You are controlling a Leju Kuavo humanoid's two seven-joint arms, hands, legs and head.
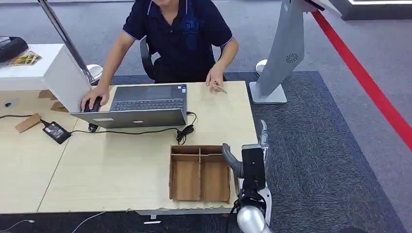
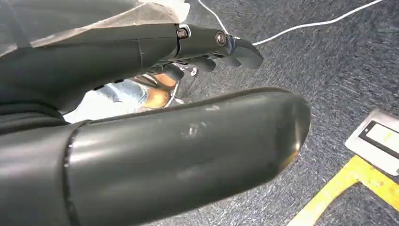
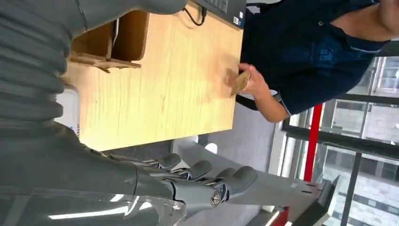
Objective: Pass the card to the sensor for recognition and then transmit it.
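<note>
My right hand (image 1: 252, 160), fingers apart and empty, hovers at the worktop (image 1: 121, 170) edge; the thin tan card (image 3: 241, 81), probably stiff and light, is held far ahead in a person's fingers (image 1: 214, 77); I'd pinch its edges.

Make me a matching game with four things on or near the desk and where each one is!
Things:
1. grey open laptop
2. brown cardboard divider box
3. black power brick
4. robot's right hand

Places:
A. near the front edge of the desk
B. left of the laptop
C. by the desk's right edge
D. in front of the seated person

Pairs: 1-D, 2-A, 3-B, 4-C
</note>
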